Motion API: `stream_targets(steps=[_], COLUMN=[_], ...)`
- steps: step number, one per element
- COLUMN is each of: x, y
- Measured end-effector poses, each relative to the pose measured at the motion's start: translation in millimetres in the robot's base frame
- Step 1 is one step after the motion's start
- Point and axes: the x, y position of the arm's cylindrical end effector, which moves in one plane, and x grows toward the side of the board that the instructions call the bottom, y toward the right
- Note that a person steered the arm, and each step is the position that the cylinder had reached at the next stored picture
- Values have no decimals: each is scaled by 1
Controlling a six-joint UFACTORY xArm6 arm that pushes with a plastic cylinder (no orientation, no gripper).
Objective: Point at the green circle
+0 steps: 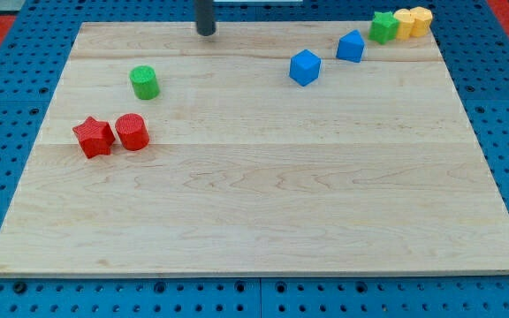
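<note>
The green circle (144, 82) stands on the wooden board (263, 203) at the view's upper left. My tip (205, 32) is at the board's top edge, up and to the right of the green circle and well apart from it. No block touches the tip.
A red star (94, 137) and a red circle (132, 132) sit side by side below the green circle. Two blue blocks (305, 67) (351, 46) lie at the upper right. A green star (382, 26), a yellow block (403, 23) and a yellow block (421, 19) line up at the top right corner.
</note>
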Motion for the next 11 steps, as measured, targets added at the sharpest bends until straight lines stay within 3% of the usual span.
stream_targets(steps=[2,4,8,11], x=[14,69,139,147], y=[-83,-126,-119,-81])
